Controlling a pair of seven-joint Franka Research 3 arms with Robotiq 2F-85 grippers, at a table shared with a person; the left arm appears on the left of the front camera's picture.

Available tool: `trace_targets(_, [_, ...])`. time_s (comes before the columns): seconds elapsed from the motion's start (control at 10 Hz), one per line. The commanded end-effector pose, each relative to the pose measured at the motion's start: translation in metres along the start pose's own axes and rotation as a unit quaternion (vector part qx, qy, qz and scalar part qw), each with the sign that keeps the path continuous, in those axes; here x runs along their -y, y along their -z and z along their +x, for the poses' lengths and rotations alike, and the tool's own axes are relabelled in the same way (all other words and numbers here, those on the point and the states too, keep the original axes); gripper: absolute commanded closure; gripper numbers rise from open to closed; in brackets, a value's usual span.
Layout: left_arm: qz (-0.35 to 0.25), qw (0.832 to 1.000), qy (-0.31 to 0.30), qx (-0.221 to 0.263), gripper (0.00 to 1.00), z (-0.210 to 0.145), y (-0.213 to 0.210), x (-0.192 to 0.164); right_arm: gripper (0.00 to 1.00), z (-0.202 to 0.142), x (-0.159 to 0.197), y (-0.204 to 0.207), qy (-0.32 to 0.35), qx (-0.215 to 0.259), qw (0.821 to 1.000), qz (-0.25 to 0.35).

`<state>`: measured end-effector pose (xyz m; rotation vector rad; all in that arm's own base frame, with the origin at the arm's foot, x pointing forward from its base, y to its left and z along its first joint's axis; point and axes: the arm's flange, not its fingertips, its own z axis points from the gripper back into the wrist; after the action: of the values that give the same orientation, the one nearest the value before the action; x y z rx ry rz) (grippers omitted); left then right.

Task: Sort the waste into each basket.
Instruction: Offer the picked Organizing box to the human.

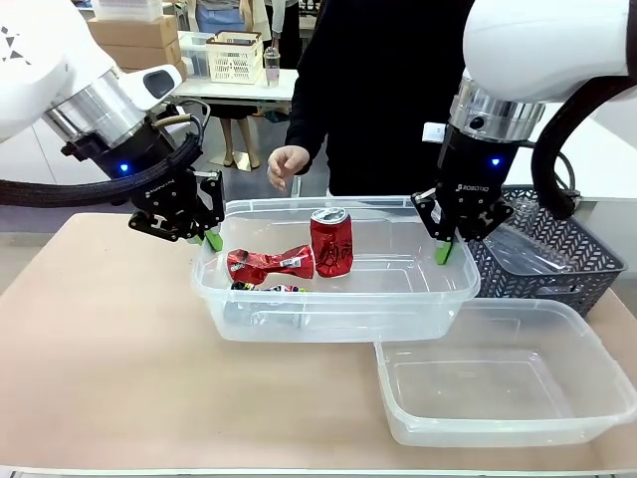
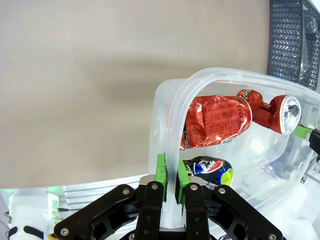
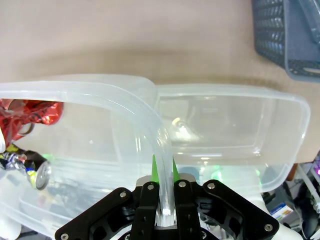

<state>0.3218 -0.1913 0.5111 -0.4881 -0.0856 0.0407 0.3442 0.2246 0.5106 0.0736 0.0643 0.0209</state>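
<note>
Left gripper (image 1: 211,239) and right gripper (image 1: 444,251) pinch opposite rims of the clear tub (image 1: 338,321) holding cans (image 1: 331,244): tub-shifting step, I judge; next I must move both level.

The left arm (image 1: 40,70) and right arm (image 1: 547,45) are glossy white, with ribbed silver wrist rings and blue lights. The left gripper (image 1: 211,239) and right gripper (image 1: 444,251) are black, silver-screwed and green-padded. Thick black cables (image 1: 40,191) run alongside.

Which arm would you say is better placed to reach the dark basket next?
Likely right: the right claw, shut on the rim of the clear tub, sits beside the dark basket; the left claw grips the tub's opposite end.
</note>
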Motion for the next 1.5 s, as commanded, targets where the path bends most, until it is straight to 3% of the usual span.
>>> trace_targets(0.0, [-0.010,1.000,-0.003,0.007,0.92,0.000,-0.004,0.000,0.96,0.001,-0.001,-0.003,-0.003,-0.005,1.000,-0.006])
trace_targets(0.4, [0.000,1.000,0.000,0.000,0.92,0.000,0.000,0.000,0.96,0.000,0.000,0.000,0.000,0.000,1.000,0.000])
trace_targets(0.7, [0.023,0.996,0.037,0.077,0.92,0.077,-0.012,0.036,0.96,0.076,-0.002,-0.035,-0.039,-0.004,0.999,-0.007])
trace_targets(1.0, [0.004,0.996,0.043,0.082,0.92,0.139,-0.008,0.050,0.96,0.155,0.007,-0.041,-0.051,-0.025,0.998,-0.010])
trace_targets(1.3, [-0.002,0.997,0.000,0.075,0.92,0.162,0.018,0.031,0.96,0.185,0.023,-0.010,-0.044,-0.046,0.998,0.023])
trace_targets(1.4, [0.017,0.998,0.024,0.064,0.92,0.153,0.010,0.032,0.96,0.190,0.023,0.009,-0.033,-0.053,0.998,0.020])
